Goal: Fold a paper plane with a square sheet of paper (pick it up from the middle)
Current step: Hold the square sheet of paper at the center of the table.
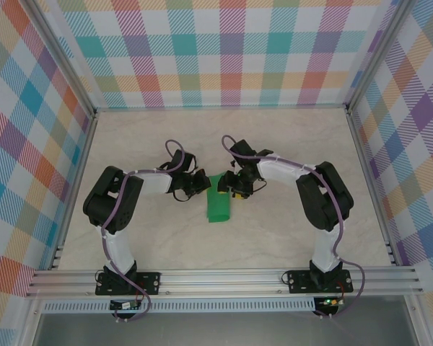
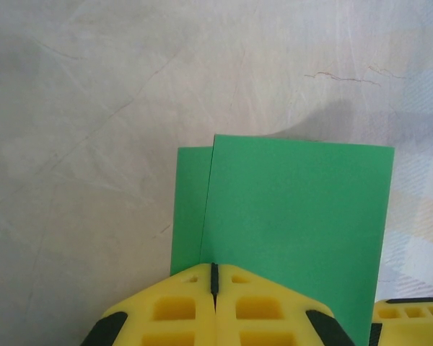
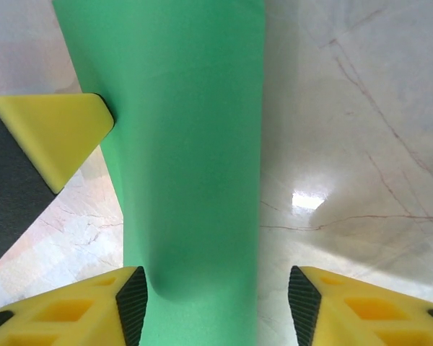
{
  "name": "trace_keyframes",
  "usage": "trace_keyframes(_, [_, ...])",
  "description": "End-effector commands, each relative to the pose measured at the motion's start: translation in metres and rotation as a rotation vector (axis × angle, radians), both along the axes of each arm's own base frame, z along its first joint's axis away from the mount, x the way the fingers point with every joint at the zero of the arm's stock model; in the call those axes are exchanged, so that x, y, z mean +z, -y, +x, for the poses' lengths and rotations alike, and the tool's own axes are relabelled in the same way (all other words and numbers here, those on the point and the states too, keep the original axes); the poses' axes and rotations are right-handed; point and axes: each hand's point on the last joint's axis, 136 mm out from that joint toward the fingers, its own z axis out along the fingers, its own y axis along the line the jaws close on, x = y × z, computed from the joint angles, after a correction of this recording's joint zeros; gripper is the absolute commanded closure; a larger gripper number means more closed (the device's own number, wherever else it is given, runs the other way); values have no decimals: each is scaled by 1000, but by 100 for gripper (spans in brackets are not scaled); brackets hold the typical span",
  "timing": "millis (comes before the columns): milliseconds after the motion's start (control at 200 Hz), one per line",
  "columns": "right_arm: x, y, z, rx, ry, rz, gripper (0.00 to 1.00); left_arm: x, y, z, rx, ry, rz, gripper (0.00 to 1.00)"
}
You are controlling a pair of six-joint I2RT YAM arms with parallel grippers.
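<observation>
- Right jaws are seen half open, astride the paper (image 3: 195, 180), with nothing gripped.
- Left jaws are shut at its edge; a pinch cannot be confirmed.
- Light, limp and easily creased, it is seen folded on the desk (image 3: 346, 108) between the arms; a gentle mid-strip pinch is judged best.

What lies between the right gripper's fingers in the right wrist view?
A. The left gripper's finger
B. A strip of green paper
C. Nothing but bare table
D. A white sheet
B: the right gripper has its fingers apart, and the green paper runs down between them, with a gap of table beside it.
</observation>
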Motion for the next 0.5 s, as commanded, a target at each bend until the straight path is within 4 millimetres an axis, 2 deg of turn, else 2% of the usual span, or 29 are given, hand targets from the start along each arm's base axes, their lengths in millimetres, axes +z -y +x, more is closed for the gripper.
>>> trace_keyframes(0, [-11, 2, -5, 20, -33, -18, 47, -25, -17, -21, 6, -87, 109, 100])
trace_keyframes(311, [-32, 11, -8, -5, -46, -55, 57, -13, -14, -18, -14, -62, 99, 100])
trace_keyframes(456, [-41, 16, -11, -7, -52, -73, 58, 5, -6, -13, -41, -28, 69, 100])
trace_keyframes(496, [-43, 18, -12, -5, -55, -80, 58, 13, -3, -10, -47, -16, 52, 97])
